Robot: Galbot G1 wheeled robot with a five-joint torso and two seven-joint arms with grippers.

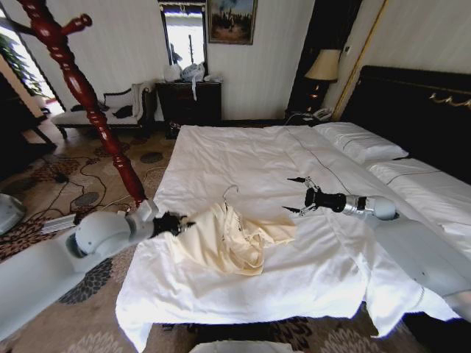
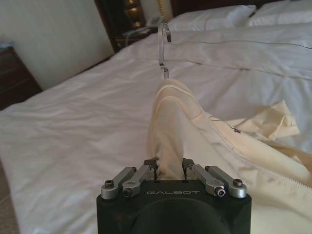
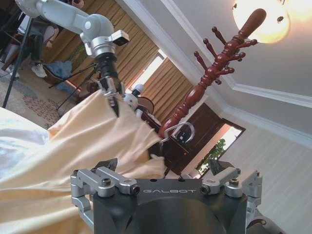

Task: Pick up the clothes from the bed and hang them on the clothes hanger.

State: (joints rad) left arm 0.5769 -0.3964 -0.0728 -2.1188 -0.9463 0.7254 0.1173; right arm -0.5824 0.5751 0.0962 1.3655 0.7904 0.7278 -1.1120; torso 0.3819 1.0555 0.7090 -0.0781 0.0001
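Coat stand (image 1: 88, 95): upright beside the bed's left edge, its pegs waiting.
Left hand (image 1: 174, 223): pinched shut on the cream garment (image 1: 228, 239), raising a fold off the bed (image 1: 243, 154).
Wire hanger hook (image 1: 229, 190): protrudes at the collar.
Right hand (image 1: 298, 194): spread open, hovering just beside.

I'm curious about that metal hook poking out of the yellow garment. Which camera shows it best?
The left wrist view: the hook stands clear above the clothes' collar against the white bed, just beyond the left tool pinching the fabric. The head view shows it small and thin; the right wrist view catches it against a dark background.
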